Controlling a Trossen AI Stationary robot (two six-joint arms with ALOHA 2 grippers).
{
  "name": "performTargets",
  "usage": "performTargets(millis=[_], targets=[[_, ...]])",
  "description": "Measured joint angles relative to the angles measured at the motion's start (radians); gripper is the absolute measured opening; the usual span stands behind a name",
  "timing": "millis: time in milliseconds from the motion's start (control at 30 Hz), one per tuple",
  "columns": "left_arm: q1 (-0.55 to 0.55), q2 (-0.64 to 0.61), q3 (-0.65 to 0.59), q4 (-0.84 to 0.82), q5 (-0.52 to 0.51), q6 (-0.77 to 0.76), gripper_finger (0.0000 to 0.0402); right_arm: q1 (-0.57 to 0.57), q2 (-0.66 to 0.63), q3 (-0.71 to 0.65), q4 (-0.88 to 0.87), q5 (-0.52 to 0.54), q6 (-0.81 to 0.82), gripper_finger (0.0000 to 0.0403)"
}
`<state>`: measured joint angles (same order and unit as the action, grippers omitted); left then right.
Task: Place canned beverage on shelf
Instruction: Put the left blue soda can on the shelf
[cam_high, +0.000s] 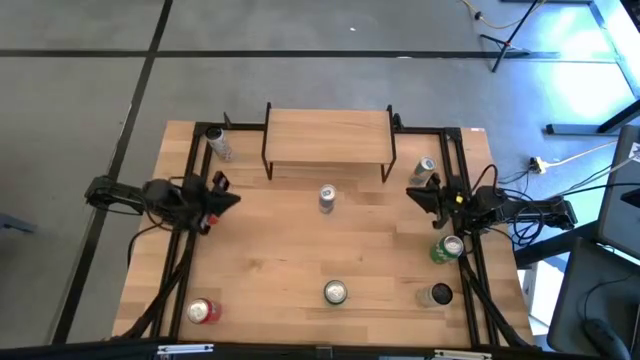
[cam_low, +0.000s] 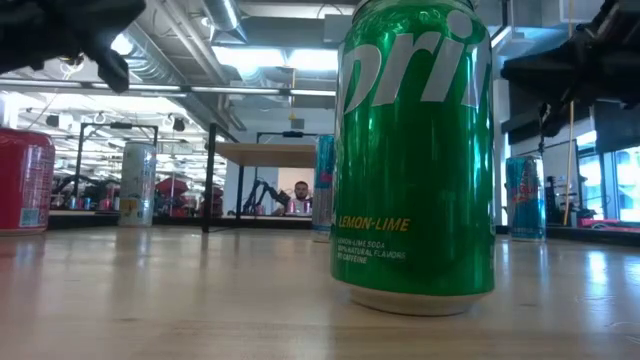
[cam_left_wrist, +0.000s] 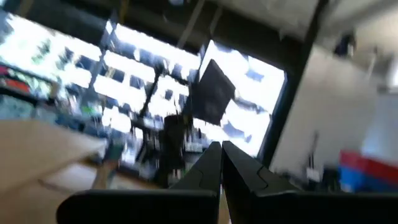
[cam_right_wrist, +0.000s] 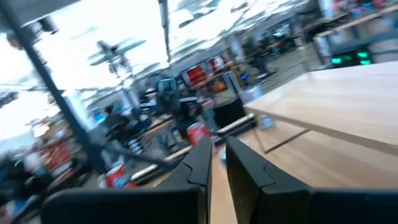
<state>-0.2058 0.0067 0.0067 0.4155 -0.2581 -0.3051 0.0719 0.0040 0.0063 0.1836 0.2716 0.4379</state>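
Note:
The shelf (cam_high: 328, 135), a light wood plank on thin black legs, stands at the table's far middle; it also shows in the low view (cam_low: 265, 153). Several cans stand upright on their bases on the table: a silver one (cam_high: 326, 198) just in front of the shelf, a green one (cam_high: 447, 248) at the right, and a red one (cam_high: 203, 311) at the near left. My left gripper (cam_high: 232, 200) hovers shut over the table's left side. My right gripper (cam_high: 413, 193) hovers shut over the right side, beside a can (cam_high: 424, 170). Both point toward the middle and touch nothing.
More cans stand at the far left corner (cam_high: 218, 142), the near middle (cam_high: 335, 292) and the near right (cam_high: 437, 295). Black frame rails (cam_high: 195, 170) run along the table's left and right sides. The silver can stands between the arms.

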Motion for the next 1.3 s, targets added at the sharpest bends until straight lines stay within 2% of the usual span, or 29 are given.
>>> performTargets(millis=[200,367,567,800,900,1133,1300], targets=[[0.004,0.0,0.002,0.194,-0.184,0.019,0.0006,0.0,0.0,0.0,0.008,0.053,0.004,0.0035],[0.029,0.081,0.07,0.191,-0.231,0.025,0.0006,0.0,0.0,0.0,0.034,0.095,0.088,0.0035],[0.075,0.367,0.249,0.19,-0.251,0.05,0.0006,0.0,0.0,0.0,0.049,0.096,0.09,0.0035],[0.115,0.774,0.541,0.192,-0.247,0.047,0.0006,0.0,0.0,0.0,0.072,0.103,0.085,0.0035],[0.123,0.91,0.663,0.187,-0.246,0.053,0.0006,0.0,0.0,0.0,0.071,0.103,0.085,0.0035],[0.154,1.119,0.876,0.179,-0.286,0.045,0.0012,0.0,0.0,0.0,0.069,0.103,0.081,0.0035],[0.155,1.233,1.013,0.041,-0.28,0.024,0.0063,0.0,0.0,0.0,0.068,0.103,0.081,0.0035]])
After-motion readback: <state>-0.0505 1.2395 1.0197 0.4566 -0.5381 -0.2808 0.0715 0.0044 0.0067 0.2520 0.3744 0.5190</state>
